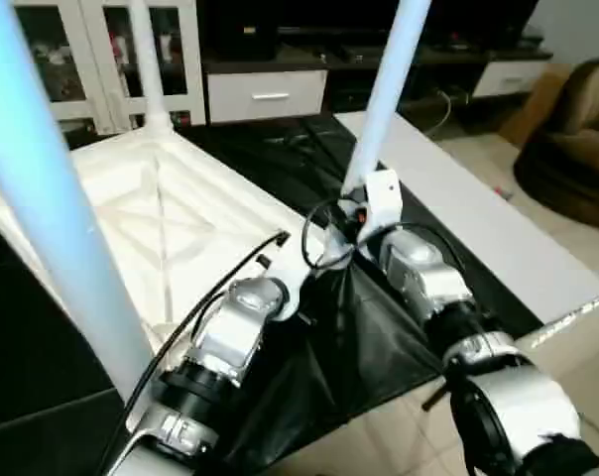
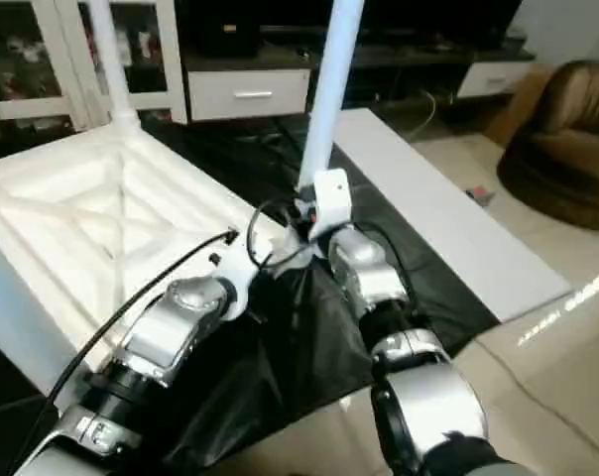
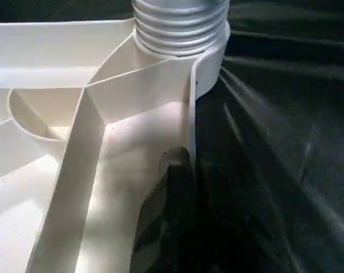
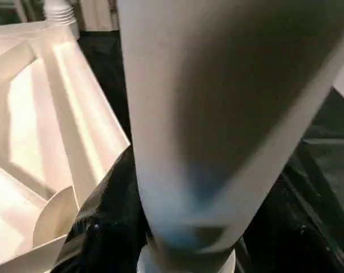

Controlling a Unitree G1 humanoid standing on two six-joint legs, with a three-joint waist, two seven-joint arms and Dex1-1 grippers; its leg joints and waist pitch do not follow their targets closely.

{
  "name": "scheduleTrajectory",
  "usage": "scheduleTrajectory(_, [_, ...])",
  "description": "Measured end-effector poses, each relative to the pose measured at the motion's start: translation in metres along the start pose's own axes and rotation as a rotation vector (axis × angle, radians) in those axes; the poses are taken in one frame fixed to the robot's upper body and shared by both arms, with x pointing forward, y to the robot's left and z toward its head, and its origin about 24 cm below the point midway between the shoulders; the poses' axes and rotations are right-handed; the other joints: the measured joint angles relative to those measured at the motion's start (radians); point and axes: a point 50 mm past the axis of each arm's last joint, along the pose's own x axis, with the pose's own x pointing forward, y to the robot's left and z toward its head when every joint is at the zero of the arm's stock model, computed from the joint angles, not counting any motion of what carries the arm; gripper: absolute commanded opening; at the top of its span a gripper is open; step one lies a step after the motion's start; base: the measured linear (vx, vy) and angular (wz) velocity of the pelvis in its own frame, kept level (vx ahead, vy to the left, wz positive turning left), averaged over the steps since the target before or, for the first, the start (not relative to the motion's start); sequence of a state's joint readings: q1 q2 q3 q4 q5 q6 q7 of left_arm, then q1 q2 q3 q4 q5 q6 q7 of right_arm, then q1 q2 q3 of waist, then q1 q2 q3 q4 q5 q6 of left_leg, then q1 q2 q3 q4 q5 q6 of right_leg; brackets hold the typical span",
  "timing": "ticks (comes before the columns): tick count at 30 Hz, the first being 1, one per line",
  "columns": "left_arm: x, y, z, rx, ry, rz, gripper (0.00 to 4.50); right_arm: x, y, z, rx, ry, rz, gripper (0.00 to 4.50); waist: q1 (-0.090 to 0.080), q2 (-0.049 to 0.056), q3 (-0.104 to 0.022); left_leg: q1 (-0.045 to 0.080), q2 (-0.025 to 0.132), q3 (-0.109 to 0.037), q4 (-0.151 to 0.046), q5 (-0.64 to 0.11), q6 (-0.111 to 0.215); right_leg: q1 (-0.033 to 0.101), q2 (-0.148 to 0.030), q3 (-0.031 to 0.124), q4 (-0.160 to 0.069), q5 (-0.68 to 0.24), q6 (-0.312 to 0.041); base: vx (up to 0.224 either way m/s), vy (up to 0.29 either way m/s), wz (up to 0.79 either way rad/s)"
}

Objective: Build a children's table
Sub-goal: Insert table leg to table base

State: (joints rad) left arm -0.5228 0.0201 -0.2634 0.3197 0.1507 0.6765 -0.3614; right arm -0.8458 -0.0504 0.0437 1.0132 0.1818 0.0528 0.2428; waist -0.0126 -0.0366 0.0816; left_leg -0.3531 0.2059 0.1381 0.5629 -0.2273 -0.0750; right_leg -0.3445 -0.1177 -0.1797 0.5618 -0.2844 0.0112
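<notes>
Upside down, the white plastic table top (image 1: pixel 171 213) lies on black sheeting (image 1: pixel 359 337), its glossy ribbed underside crossed by X-shaped webs. Just ahead of the right gripper (image 1: pixel 357 203), a smooth tapered round leg (image 1: pixel 389 89) rises from the rounded corner socket (image 3: pixel 177 62), ridged threads showing at its base; the black fingers (image 4: pixel 106 222) clasp it. Beside it, the left gripper (image 1: pixel 292 248) is pressed together, its tip (image 3: pixel 169 199) against the top's thin rim. Two more legs (image 1: pixel 42 188) stand upright farther left.
</notes>
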Motion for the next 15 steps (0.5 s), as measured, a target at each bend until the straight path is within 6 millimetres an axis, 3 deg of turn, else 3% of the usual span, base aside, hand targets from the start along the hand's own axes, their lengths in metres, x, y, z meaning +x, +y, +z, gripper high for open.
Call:
scheduleTrajectory(1, [0.0003, -0.0011, 0.0008, 0.005, 0.004, -0.002, 0.00, -0.0005, -0.0023, -0.0017, 0.008, 0.002, -0.010, 1.84, 0.011, -0.024, -0.004, 0.002, 0.000, 0.030, -0.002, 0.000, 0.000, 0.001, -0.003, 0.032, 0.061, -0.013, -0.017, 0.107, -0.023, 0.13])
scheduleTrajectory(2, [0.0004, -0.0015, 0.0011, 0.006, 0.003, -0.002, 0.00, -0.0002, -0.0033, -0.0013, 0.015, 0.004, -0.016, 1.84, 0.021, -0.050, -0.014, 0.008, -0.006, 0.053, -0.005, 0.000, 0.000, -0.004, -0.009, 0.068, 0.080, -0.005, -0.007, 0.091, -0.126, 0.26])
scheduleTrajectory(3, [0.0002, -0.0012, 0.0016, 0.007, 0.002, 0.000, 0.00, 0.0001, -0.0031, -0.0005, 0.014, 0.001, -0.017, 1.84, 0.030, -0.069, -0.017, 0.014, -0.016, 0.055, 0.005, -0.001, -0.001, -0.021, -0.008, 0.087, 0.084, 0.001, 0.003, 0.091, -0.126, 0.26])
scheduleTrajectory(4, [0.0003, -0.0017, 0.0022, 0.006, -0.002, -0.001, 0.00, 0.0003, -0.0030, 0.0006, 0.011, -0.005, -0.014, 1.84, 0.043, -0.062, -0.017, 0.012, -0.014, 0.044, 0.021, -0.019, 0.001, -0.024, -0.008, 0.083, 0.084, 0.001, 0.003, 0.083, -0.082, -0.25])
scheduleTrajectory(5, [0.0002, -0.0018, 0.0024, 0.006, -0.003, -0.001, 0.00, 0.0006, -0.0024, 0.0014, 0.003, -0.009, -0.009, 1.84, 0.051, -0.048, -0.019, 0.000, -0.016, 0.018, 0.022, -0.019, 0.000, -0.021, -0.008, 0.069, 0.081, 0.001, 0.003, 0.099, 0.030, -0.51])
scheduleTrajectory(6, [0.0001, -0.0021, 0.0031, 0.006, -0.005, -0.001, 0.00, 0.0009, -0.0017, 0.0023, -0.008, -0.011, -0.006, 1.84, 0.052, -0.031, -0.025, -0.006, -0.015, 0.001, 0.022, -0.003, -0.021, -0.020, -0.005, 0.057, 0.076, 0.001, 0.003, 0.099, 0.030, -0.51])
scheduleTrajectory(7, [-0.0001, -0.0023, 0.0036, 0.006, -0.006, 0.000, 0.00, 0.0011, -0.0014, 0.0028, -0.013, -0.012, -0.004, 1.84, 0.049, -0.026, -0.028, -0.007, -0.012, -0.003, 0.019, 0.008, -0.033, -0.021, 0.001, 0.057, 0.071, 0.005, 0.002, 0.085, 0.049, -0.26])
scheduleTrajectory(8, [-0.0004, -0.0019, 0.0037, 0.006, -0.003, 0.004, 0.00, 0.0014, -0.0008, 0.0022, -0.016, -0.011, -0.002, 1.84, 0.046, -0.026, -0.033, -0.012, -0.008, -0.004, 0.017, 0.018, -0.028, -0.021, 0.009, 0.061, 0.063, 0.014, -0.004, 0.000, 0.000, 0.00])
scheduleTrajectory(11, [-0.0006, -0.0014, 0.0032, 0.006, 0.001, 0.004, 0.00, 0.0019, 0.0010, 0.0013, -0.016, -0.013, 0.009, 1.84, 0.044, -0.032, -0.038, -0.010, -0.009, 0.010, 0.017, 0.019, -0.028, -0.022, 0.011, 0.078, 0.053, 0.050, -0.004, 0.000, 0.000, 0.00])
scheduleTrajectory(12, [-0.0008, -0.0014, 0.0037, 0.007, -0.002, 0.004, 0.00, 0.0021, 0.0015, 0.0021, -0.017, -0.016, 0.016, 2.19, 0.043, -0.032, -0.038, -0.010, -0.009, 0.012, 0.015, 0.019, -0.028, -0.023, 0.012, 0.080, 0.051, 0.050, -0.004, 0.000, 0.000, 0.00])
scheduleTrajectory(14, [-0.0017, -0.0003, 0.0048, 0.013, -0.009, 0.005, 0.00, 0.0025, 0.0025, 0.0052, -0.025, -0.032, 0.034, 2.19, 0.044, -0.032, -0.038, -0.012, -0.009, 0.013, 0.010, 0.019, -0.028, -0.026, 0.012, 0.081, 0.048, 0.050, -0.004, 0.000, 0.000, 0.00])
scheduleTrajectory(15, [-0.0021, 0.0001, 0.0049, 0.015, -0.010, 0.003, 0.00, 0.0024, 0.0025, 0.0058, -0.028, -0.038, 0.039, 2.42, 0.044, -0.032, -0.039, -0.012, -0.009, 0.014, 0.009, 0.019, -0.028, -0.027, 0.012, 0.081, 0.048, 0.050, -0.003, 0.000, 0.000, 0.00])
